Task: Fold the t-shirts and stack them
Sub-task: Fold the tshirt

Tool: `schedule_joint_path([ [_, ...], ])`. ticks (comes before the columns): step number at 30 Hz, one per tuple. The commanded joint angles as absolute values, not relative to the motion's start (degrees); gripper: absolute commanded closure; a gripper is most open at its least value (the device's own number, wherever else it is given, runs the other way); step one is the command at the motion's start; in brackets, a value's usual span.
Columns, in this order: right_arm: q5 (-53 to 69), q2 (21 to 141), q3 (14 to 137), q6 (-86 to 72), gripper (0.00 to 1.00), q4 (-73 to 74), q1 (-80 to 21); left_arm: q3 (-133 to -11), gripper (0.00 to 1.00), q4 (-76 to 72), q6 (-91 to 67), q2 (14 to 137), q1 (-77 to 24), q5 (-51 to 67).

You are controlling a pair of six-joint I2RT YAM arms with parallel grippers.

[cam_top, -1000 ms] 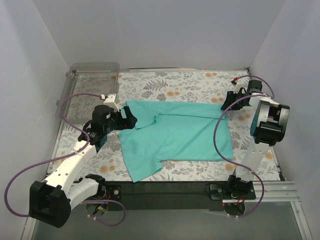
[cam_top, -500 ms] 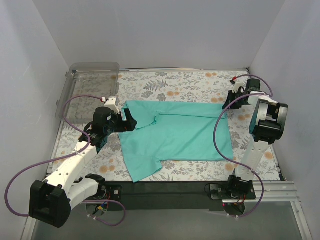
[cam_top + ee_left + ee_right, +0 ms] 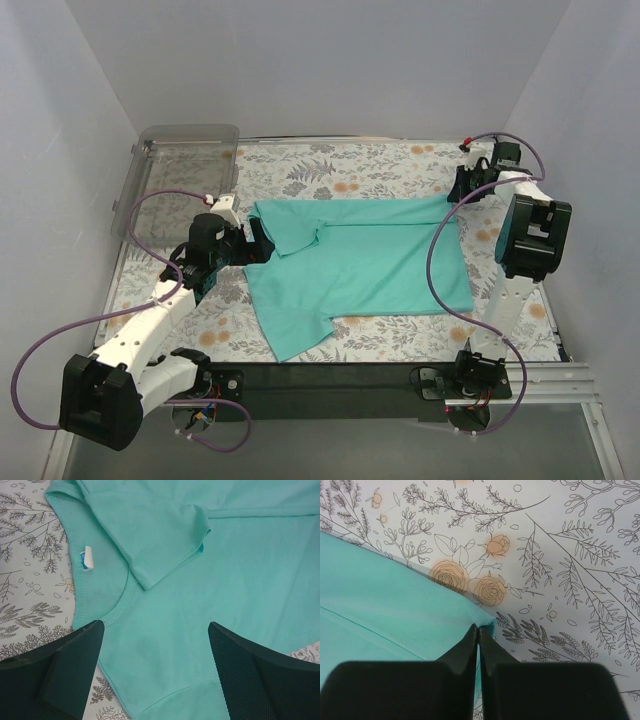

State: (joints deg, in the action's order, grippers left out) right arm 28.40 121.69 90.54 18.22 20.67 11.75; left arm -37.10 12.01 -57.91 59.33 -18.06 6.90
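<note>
On the floral tablecloth (image 3: 350, 170), the teal t-shirt (image 3: 370, 265) lay lengthwise from my right gripper (image 3: 479, 630), pinching its corner, to my left gripper (image 3: 156, 627), spread above its collar (image 3: 107, 611).

You have one gripper spread and one clamped.
Your left arm (image 3: 150, 320) reaches forward and inward, bent at the elbow, and the left gripper (image 3: 156, 627) hovers above the t-shirt with its jaws wide apart. Your right arm (image 3: 512, 295) stretches toward the far right, and the right gripper (image 3: 479, 630) is pinched closed on the t-shirt (image 3: 380, 595) corner.
</note>
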Motion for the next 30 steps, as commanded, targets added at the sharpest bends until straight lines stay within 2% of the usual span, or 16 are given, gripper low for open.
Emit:
schedule_joint_path([
  [1,26.9,122.7,92.9,20.1,0.89,22.6,11.4,-37.0,0.21,11.7,-57.7,58.7,-17.7,6.5],
  [5,23.7,121.3,91.9,21.0,0.73,22.6,11.5,-37.2,0.21,11.7,-57.7,59.0,-17.8,6.7],
  [12,13.6,117.8,92.8,20.4,0.7,22.0,11.5,-37.5,0.21,12.1,-58.6,59.0,-17.7,6.9],
  [15,15.1,115.4,91.6,21.1,0.67,22.1,11.5,-38.5,0.21,13.9,-60.4,59.1,-17.8,7.1],
  [17,17.3,113.3,89.7,23.0,0.58,22.1,11.4,-39.5,0.21,16.5,-62.2,59.1,-17.7,7.1],
  [18,20.5,110.6,86.9,24.2,0.56,22.1,11.4,-40.5,0.21,17.7,-64.7,59.2,-17.7,7.1],
  [21,30.1,103.8,81.3,33.5,0.46,23.7,11.3,-42.0,0.22,23.0,-70.4,59.4,-17.7,8.3],
  [23,34.5,100.3,75.5,43.4,0.43,27.8,11.3,-42.2,0.23,27.0,-73.4,59.2,-17.7,9.7],
  [25,39.1,95.8,70.1,51.0,0.43,34.4,11.3,-41.6,0.24,29.5,-78.0,59.0,-17.7,12.6],
  [27,39.5,91.8,66.3,60.8,0.43,37.6,11.2,-40.5,0.26,33.7,-81.3,58.6,-17.7,14.1],
  [30,37.7,86.9,58.4,67.2,0.43,41.5,11.2,-40.3,0.27,41.0,-87.2,59.3,-17.7,12.8],
])
